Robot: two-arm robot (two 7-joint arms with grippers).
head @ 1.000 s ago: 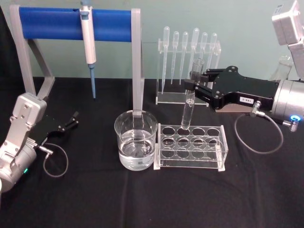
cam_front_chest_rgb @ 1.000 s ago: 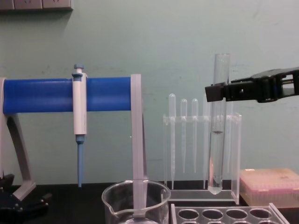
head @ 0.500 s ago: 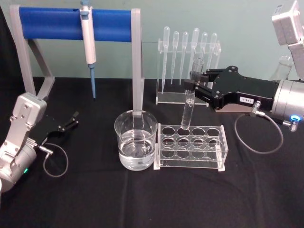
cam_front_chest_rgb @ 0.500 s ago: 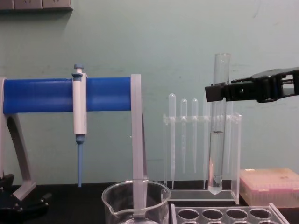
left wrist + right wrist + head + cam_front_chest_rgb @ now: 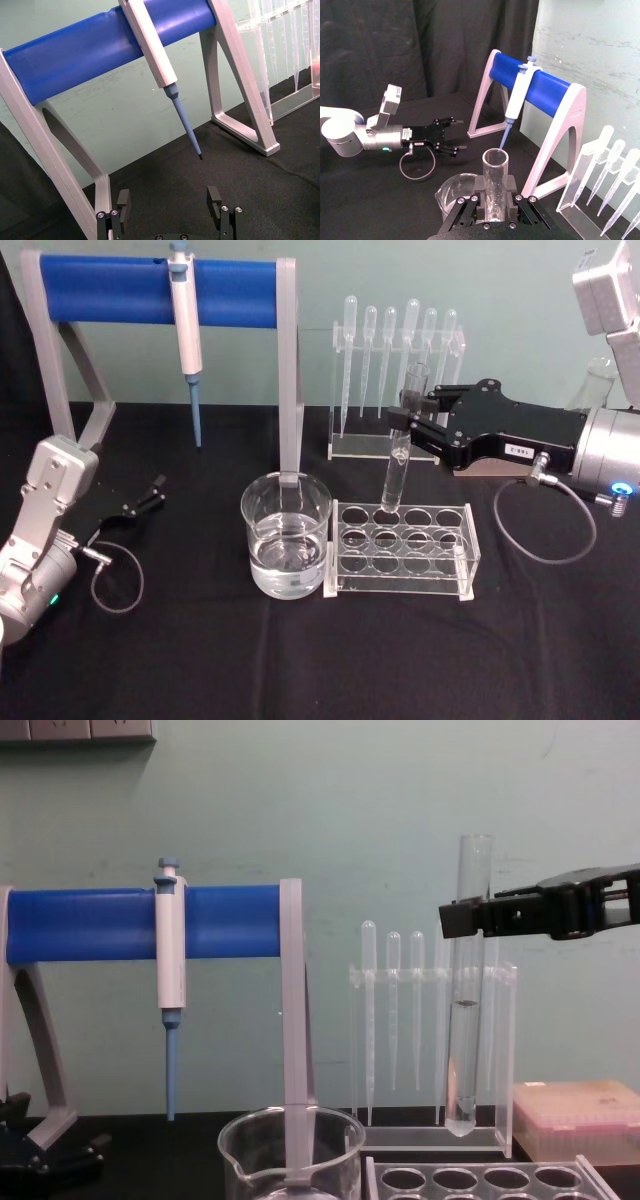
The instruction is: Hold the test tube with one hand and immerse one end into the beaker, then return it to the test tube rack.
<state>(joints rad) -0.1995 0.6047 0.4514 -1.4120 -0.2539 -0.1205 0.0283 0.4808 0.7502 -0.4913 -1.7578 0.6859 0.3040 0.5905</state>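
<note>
Glass is what your right gripper (image 5: pixel 405 426) pinches: its black jaws are closed on the upper part of the test tube (image 5: pixel 396 468), below the open rim. The tube hangs nearly upright, its round bottom above the clear rack (image 5: pixel 470 558) and not touching it. It seems to be over a back-row hole, but I cannot be sure. Just left of the rack stands the beaker (image 5: pixel 258 532) with water. Your left gripper (image 5: pixel 155 490) sits low at the far left, jaws spread.
</note>
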